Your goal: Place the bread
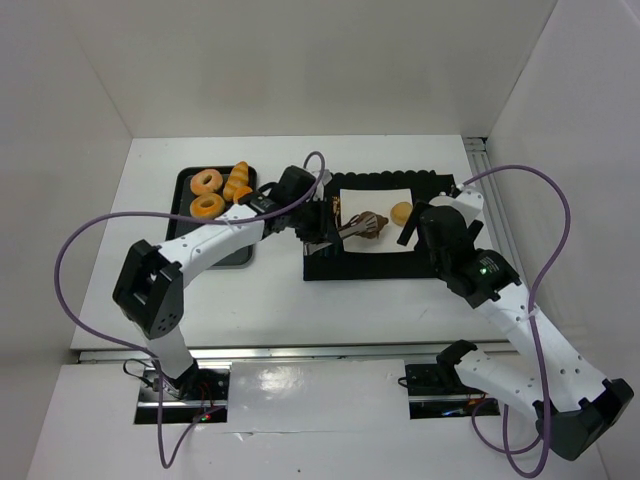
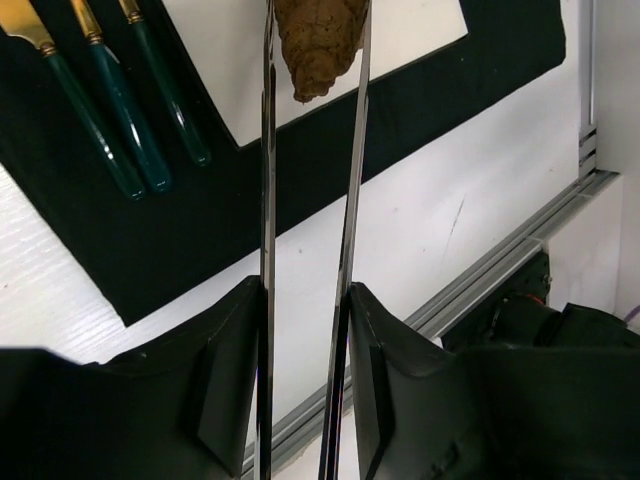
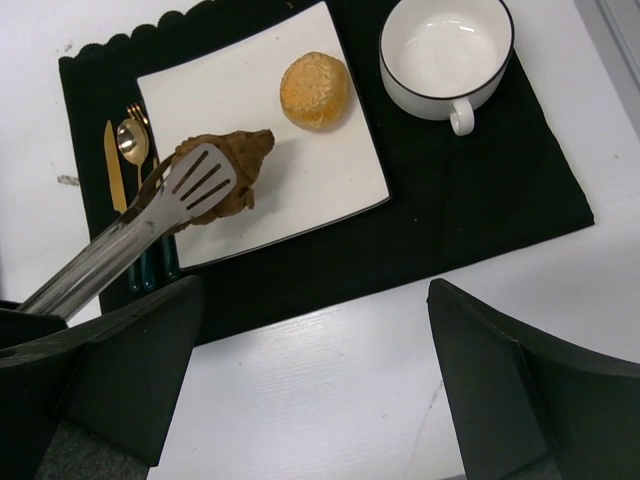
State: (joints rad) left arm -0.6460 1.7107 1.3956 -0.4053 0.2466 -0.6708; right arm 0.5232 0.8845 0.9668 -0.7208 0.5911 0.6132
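The bread (image 3: 313, 90), a small round golden-brown bun, lies on the white square plate (image 3: 300, 180); it also shows in the top view (image 1: 401, 213). My left gripper (image 2: 305, 330) is shut on metal tongs (image 2: 268, 200). The tongs pinch a darker brown, pointed pastry (image 3: 225, 170) just above the plate's left part, left of the bread. In the top view the left gripper (image 1: 318, 222) is at the mat's left side. My right gripper (image 3: 312, 300) is open and empty, above the mat's right part, right of the plate in the top view (image 1: 420, 225).
A black placemat (image 3: 480, 170) holds the plate, a white cup (image 3: 445, 50) at the far right and gold-and-teal cutlery (image 3: 125, 150) on the left. A dark tray (image 1: 185, 180) at the back left holds two ring doughnuts (image 1: 207, 181) and an orange pastry (image 1: 237, 182).
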